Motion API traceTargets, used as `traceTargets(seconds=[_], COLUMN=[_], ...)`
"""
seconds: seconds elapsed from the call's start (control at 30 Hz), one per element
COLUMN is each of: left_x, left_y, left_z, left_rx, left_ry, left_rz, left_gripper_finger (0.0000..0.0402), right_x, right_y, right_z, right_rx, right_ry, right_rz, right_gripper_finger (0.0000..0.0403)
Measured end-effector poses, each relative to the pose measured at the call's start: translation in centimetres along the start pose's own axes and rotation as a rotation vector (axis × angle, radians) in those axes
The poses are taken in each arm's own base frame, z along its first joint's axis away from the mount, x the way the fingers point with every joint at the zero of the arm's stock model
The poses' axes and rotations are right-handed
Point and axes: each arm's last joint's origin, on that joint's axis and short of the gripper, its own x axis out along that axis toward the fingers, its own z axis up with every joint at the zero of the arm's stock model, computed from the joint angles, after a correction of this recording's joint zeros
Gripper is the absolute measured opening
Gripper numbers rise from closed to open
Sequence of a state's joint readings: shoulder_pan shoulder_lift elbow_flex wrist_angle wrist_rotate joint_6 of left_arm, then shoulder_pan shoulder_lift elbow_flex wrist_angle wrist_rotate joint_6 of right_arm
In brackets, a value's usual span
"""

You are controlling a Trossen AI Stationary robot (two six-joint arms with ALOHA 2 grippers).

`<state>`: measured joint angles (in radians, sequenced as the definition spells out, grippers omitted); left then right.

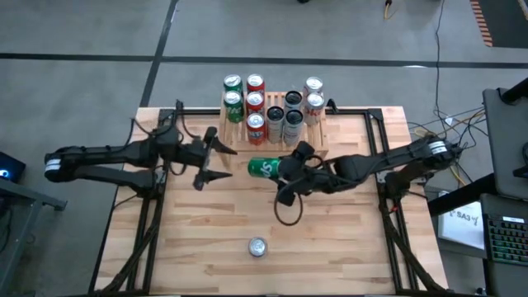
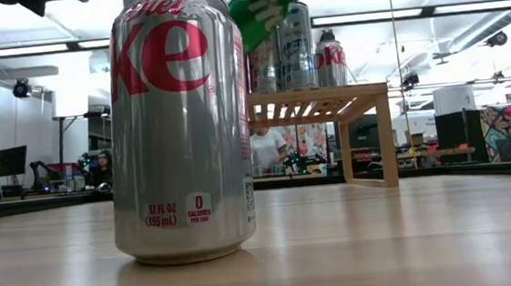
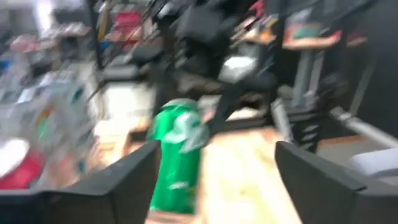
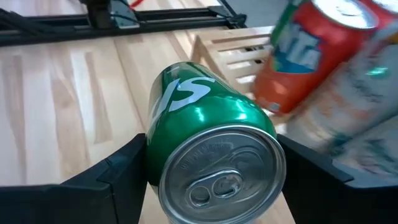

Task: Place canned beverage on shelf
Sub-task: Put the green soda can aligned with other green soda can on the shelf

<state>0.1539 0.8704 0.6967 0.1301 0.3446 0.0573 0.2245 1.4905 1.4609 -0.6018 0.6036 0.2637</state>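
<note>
A green can (image 1: 264, 168) lies on its side in the air just in front of the light-wood slatted shelf (image 1: 319, 134), and my right gripper (image 1: 285, 170) is shut on it. It shows at the top of the low view (image 2: 261, 7), above shelf height. The shelf (image 2: 320, 93) carries several upright cans (image 1: 272, 111), green, red and silver. A silver Diet Coke can (image 1: 257, 247) stands on its base near the table's front edge. My left gripper (image 1: 223, 163) is open and empty to the left of the green can (image 3: 177, 155). My right gripper pinches the green can's side wall near its pull-tab end (image 4: 186, 155) between its two fingers (image 4: 118, 174). The fingers come slanting down from the table's right and lie along the can. The can is lifted clear of the table, on its side, its bottom end toward the table's left.
The silver can fills the low view's foreground (image 2: 181, 121). Bare wood table (image 1: 330, 239) lies in front of the shelf. Black frame rails (image 1: 148, 214) run along the left and right sides. People sit in the room beyond the table.
</note>
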Motion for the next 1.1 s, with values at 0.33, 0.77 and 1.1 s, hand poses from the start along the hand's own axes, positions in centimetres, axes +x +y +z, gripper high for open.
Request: traceTargets(seconds=[0.33, 0.77, 1.1], left_x=[2.9, 4.6, 4.7], left_y=[0.2, 0.4, 0.1], left_z=[-3.5, -6.2, -7.0], left_rx=[-0.074, -0.051, -0.034], left_ry=[0.226, 0.39, 0.45], left_rz=[0.066, 0.088, 0.023], left_gripper_finger=[0.0337, 0.0327, 0.0325], right_x=[3.5, 6.7, 8.3], right_y=[1.9, 3.8, 4.8], right_z=[0.9, 2.7, 3.6], right_rx=[-0.06, -0.19, -0.232], right_ry=[0.0, 0.076, 0.093], right_rz=[-0.004, 0.02, 0.027], right_gripper_finger=[0.0278, 0.0278, 0.0278])
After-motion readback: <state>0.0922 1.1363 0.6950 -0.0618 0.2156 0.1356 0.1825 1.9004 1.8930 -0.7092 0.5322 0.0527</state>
